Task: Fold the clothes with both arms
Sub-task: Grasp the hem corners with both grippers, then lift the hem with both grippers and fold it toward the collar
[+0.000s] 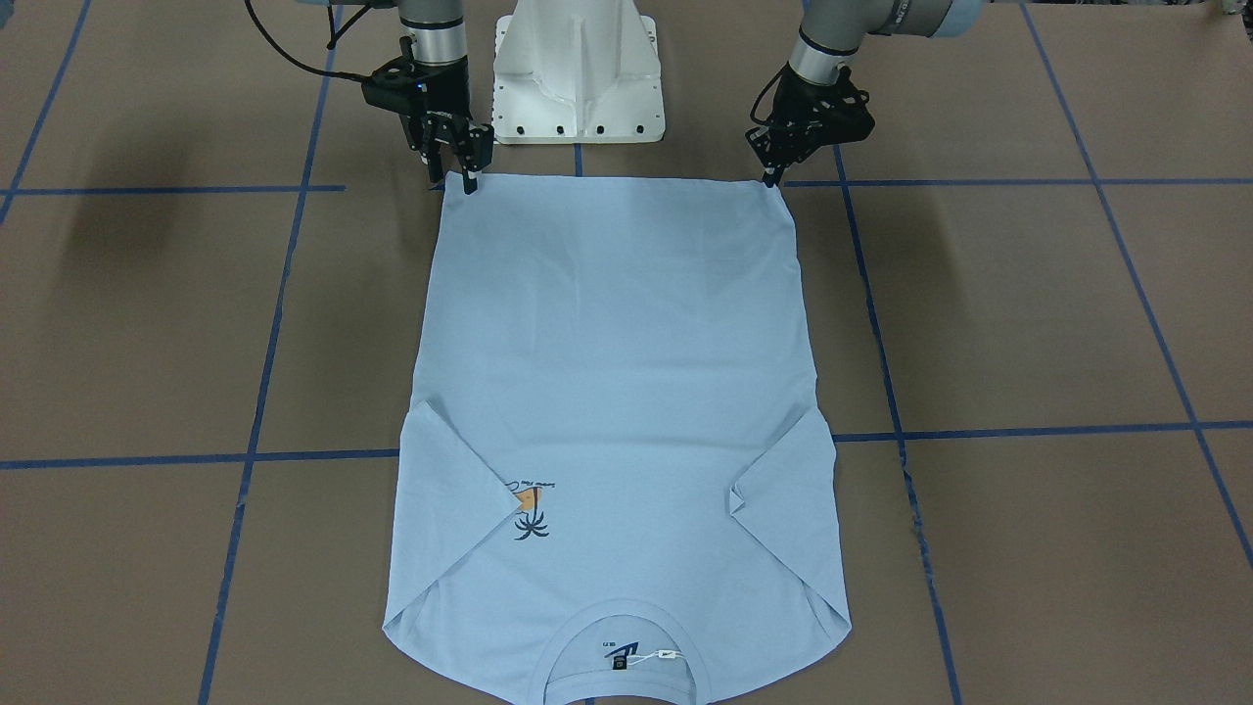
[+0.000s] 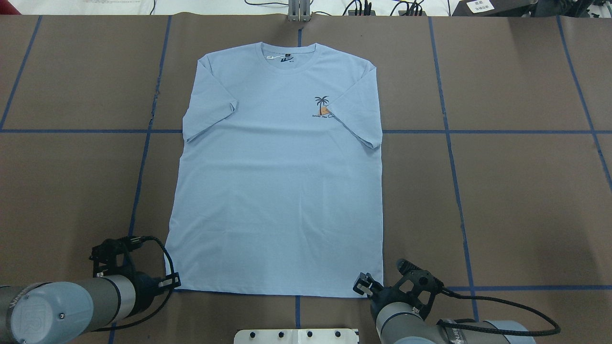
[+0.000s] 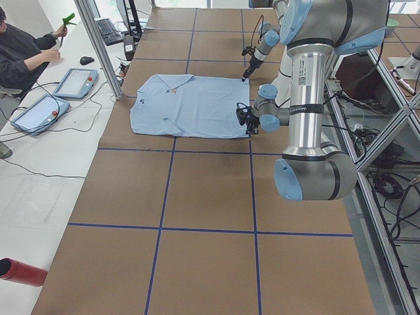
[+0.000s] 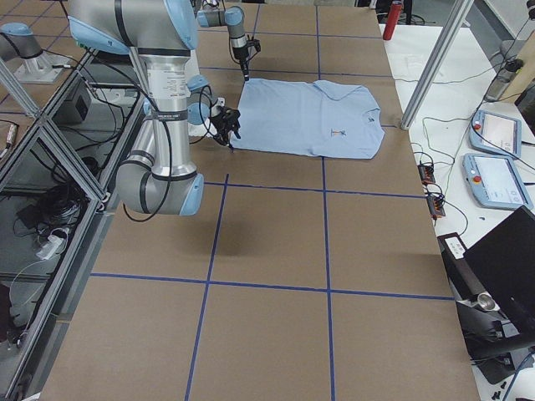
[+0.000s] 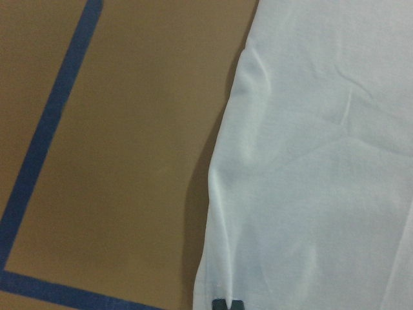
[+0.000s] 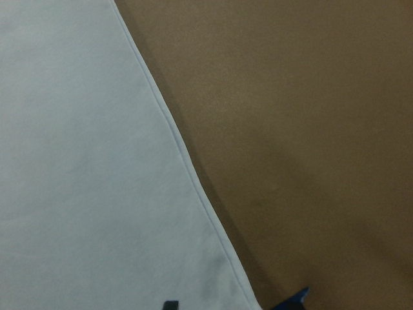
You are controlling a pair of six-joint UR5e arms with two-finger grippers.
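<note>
Fabric of the light blue T-shirt [image 1: 617, 343] lies flat on the table [image 1: 1028, 323], with the collar [image 1: 626, 627] far from the robot, the hem [image 1: 607, 179] near it, and one gripper at each hem corner. The left gripper [image 1: 773, 176] seems to have its fingers pressed together on its corner, pinching the cloth, while the right gripper [image 1: 452, 182] has its fingers spread on both sides of the other corner and grips nothing. If the arms lift now, probably only one corner would rise and the shirt would drag and twist; a pinch that takes only the upper layer could also make the fold crooked.
</note>
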